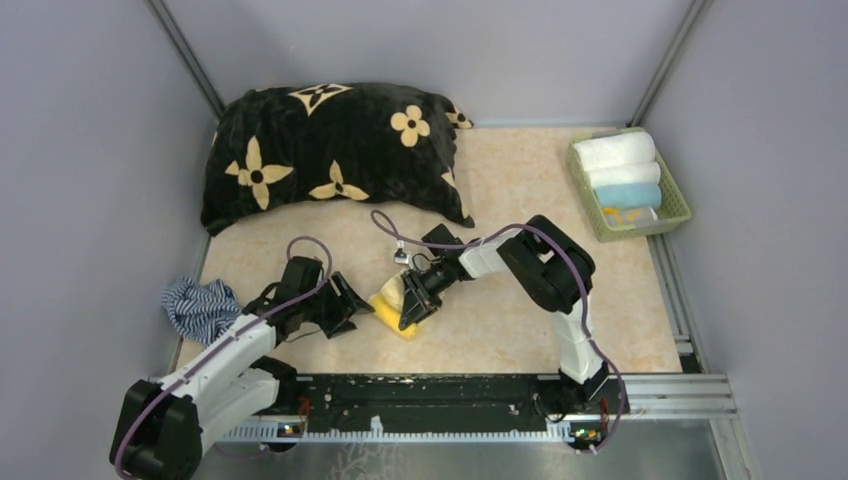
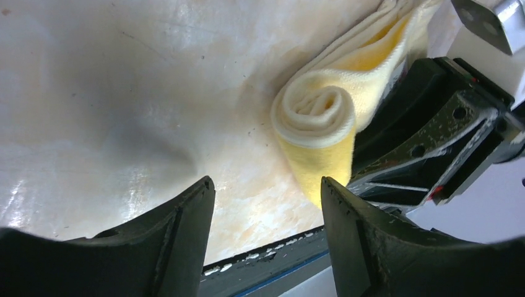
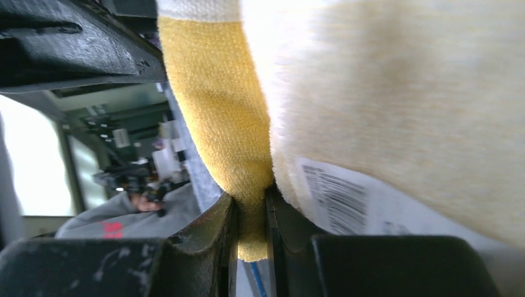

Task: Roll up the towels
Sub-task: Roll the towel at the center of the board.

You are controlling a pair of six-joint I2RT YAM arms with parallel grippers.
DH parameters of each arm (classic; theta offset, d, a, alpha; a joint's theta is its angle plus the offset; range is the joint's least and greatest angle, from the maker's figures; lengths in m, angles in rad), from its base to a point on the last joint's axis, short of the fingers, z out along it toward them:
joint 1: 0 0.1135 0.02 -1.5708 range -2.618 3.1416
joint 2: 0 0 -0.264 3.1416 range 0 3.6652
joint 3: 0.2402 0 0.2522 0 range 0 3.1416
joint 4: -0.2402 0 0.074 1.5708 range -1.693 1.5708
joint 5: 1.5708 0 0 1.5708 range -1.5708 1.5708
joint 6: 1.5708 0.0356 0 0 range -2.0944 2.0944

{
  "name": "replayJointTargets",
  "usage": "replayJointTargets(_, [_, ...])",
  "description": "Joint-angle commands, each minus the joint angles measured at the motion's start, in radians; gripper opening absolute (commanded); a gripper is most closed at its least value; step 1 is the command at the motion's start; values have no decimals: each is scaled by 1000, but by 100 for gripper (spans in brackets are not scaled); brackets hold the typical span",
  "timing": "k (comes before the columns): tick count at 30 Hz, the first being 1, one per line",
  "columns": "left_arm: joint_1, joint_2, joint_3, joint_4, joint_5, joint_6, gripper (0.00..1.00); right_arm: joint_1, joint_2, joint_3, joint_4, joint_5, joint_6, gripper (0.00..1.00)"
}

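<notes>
A yellow towel [image 1: 392,299] lies partly rolled on the table between the two grippers. In the left wrist view its rolled end [image 2: 317,115] shows a spiral, with loose cloth trailing behind. My right gripper [image 1: 412,303] is shut on a fold of the yellow towel [image 3: 216,105], pinched between its fingertips [image 3: 251,207]; a white barcode label [image 3: 347,198] hangs beside it. To the left of the roll my left gripper [image 1: 352,303] stands open [image 2: 266,185] with nothing between its fingers. A light blue rolled towel [image 1: 630,195] lies in the green basket [image 1: 680,205].
A big black cushion with cream flowers [image 1: 330,150] fills the back left. A blue-and-white striped cloth [image 1: 200,306] lies bunched at the left edge. Two white rolls [image 1: 612,151] sit in the basket at the back right. Grey walls enclose the table.
</notes>
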Motion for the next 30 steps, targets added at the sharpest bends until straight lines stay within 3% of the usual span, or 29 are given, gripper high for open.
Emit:
replayJointTargets(1, [4,35,-19,103,56,-33,69,-48,54,-8,41,-114,62,6])
replayJointTargets(11, [-2,230,17,261,90,-35,67,-70,108,62,-139,-63,-37,9])
replayJointTargets(17, [-1,276,3,210,49,-69,63,-68,-17,91,-259,124,-98,28])
replayJointTargets(22, [-2,289,-11,201,30,-81,57,-26,-172,119,-381,376,-164,45])
replayJointTargets(30, [-2,326,22,199,17,-73,57,192,-372,152,-489,979,-248,49])
